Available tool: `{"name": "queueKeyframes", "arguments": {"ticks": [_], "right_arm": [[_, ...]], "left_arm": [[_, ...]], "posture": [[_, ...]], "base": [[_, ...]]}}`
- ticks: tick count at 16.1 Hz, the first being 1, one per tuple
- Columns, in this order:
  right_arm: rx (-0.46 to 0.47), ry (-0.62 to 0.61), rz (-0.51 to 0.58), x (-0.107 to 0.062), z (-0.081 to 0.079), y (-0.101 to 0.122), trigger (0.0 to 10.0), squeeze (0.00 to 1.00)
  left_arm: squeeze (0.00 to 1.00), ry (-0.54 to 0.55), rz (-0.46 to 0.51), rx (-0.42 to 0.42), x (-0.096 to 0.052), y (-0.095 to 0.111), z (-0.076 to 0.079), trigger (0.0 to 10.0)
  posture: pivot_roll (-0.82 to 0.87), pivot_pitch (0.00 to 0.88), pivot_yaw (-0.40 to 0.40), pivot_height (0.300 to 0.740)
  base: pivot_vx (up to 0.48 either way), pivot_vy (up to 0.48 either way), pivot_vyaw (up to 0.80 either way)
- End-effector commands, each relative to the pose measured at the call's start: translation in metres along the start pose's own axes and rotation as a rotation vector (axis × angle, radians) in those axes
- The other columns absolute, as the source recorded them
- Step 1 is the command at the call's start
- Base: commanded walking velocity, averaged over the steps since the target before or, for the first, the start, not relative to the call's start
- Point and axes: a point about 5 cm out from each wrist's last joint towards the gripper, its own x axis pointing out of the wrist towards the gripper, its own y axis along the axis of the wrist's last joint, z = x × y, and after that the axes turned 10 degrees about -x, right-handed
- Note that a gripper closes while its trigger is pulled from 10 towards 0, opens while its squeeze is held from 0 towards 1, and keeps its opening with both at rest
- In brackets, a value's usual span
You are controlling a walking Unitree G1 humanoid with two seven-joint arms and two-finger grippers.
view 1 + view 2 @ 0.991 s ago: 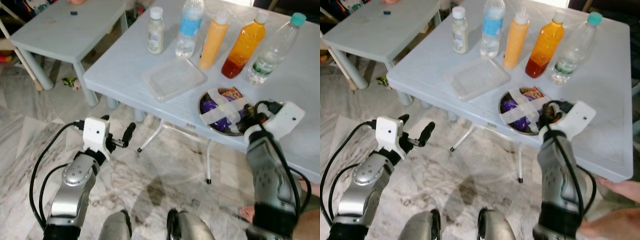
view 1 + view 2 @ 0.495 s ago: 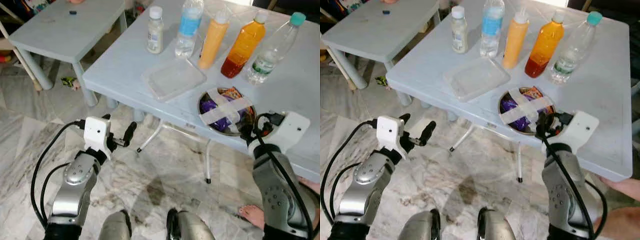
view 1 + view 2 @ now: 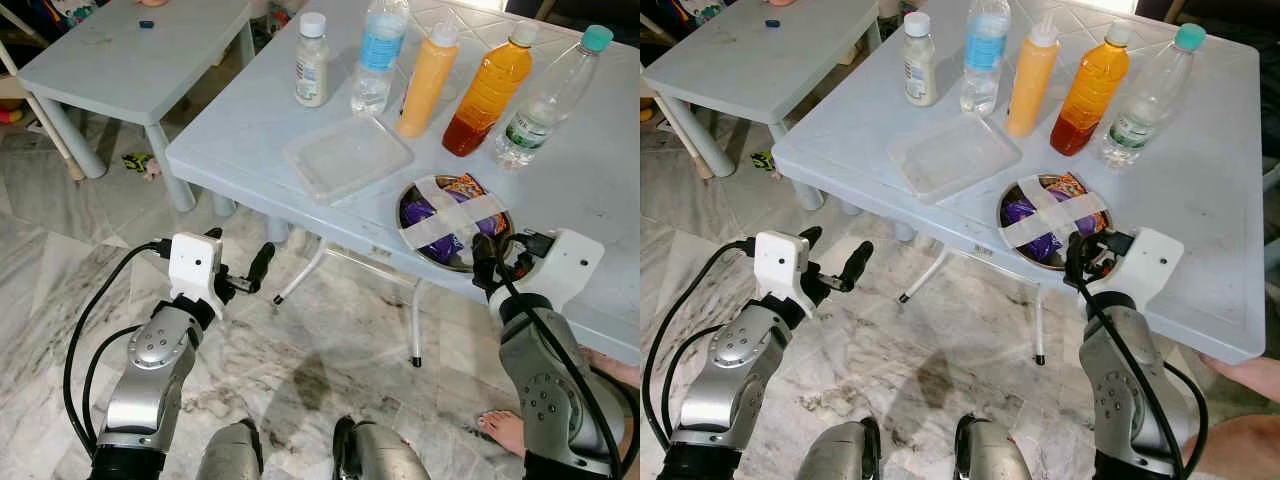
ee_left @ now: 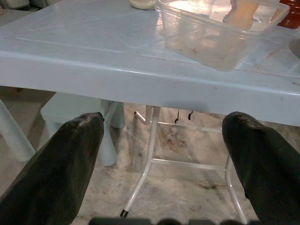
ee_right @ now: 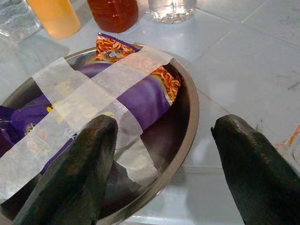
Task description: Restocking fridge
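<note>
1. Near the pale blue table's (image 3: 250, 150) front edge I see a steel bowl (image 3: 420, 245) of purple snack packets, crossed with white tape; marble floor (image 3: 330, 340) below.
2. Left wrist: my left gripper (image 4: 161, 154) gapes wide under the edge.
3. Right wrist: my right gripper (image 5: 161, 159) is spread wide over the bowl's rim.

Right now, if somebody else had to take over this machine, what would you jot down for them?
Right tool: open, at the near rim of the taped metal bowl of snack packets, gripping nothing.
Left tool: open, idle below the table edge.
On the table: five bottles in a row, a clear lidded container, the bowl.
Done: nothing lifted.
Left: grasp the bowl, then move everything to the fridge.
</note>
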Motion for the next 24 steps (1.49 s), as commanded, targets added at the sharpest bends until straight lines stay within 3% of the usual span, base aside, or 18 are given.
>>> {"name": "queueKeyframes", "arguments": {"ticks": [1,7,12,13,15,19,20,24], "right_arm": [[-0.012,-0.043,-0.03,-0.001,0.009,-0.007,10.0,0.0],[-0.021,-0.081,-0.088,0.008,0.018,-0.023,10.0,0.0],[-0.002,-0.07,-0.094,0.027,0.022,-0.022,10.0,0.0],[0.0,-0.066,-0.088,0.029,0.021,-0.02,8.7,0.0],[0.004,-0.058,-0.078,0.033,0.02,-0.016,9.9,0.0],[0.033,-0.069,-0.099,0.037,0.021,-0.02,10.0,0.0],[0.057,-0.069,-0.107,0.038,0.02,-0.021,0.0,0.0],[0.053,-0.056,-0.152,0.047,0.02,-0.022,0.0,0.0]], "left_arm": [[0.0,-0.007,-0.01,-0.001,-0.001,-0.002,0.0,10.0],[0.0,-0.011,-0.015,0.0,-0.001,-0.002,0.0,10.0],[0.0,-0.009,-0.015,0.005,-0.001,-0.002,0.0,10.0],[0.0,-0.009,-0.015,0.007,-0.001,-0.002,0.0,10.0],[0.0,-0.008,-0.016,0.008,-0.001,-0.002,0.0,10.0],[0.0,-0.008,-0.017,0.011,-0.002,-0.002,-0.001,10.0],[0.0,-0.01,-0.017,0.011,-0.002,-0.002,-0.001,10.0],[0.0,-0.011,-0.017,0.012,-0.002,-0.002,0.0,10.0]], "posture": [[0.05,0.171,-0.025,0.74],[0.06,0.174,-0.023,0.74],[0.07,0.175,-0.021,0.74],[0.07,0.175,-0.021,0.74],[0.07,0.176,-0.02,0.74],[0.07,0.178,-0.02,0.74],[0.07,0.179,-0.019,0.74],[0.07,0.18,-0.02,0.74]], "base": [[0.0,0.0,0.0],[0.0,0.0,0.0],[0.0,0.0,0.0],[0.0,0.0,0.0],[0.0,0.0,0.0],[0.0,0.0,0.0],[0.0,0.0,0.0],[0.0,0.0,0.0]]}}
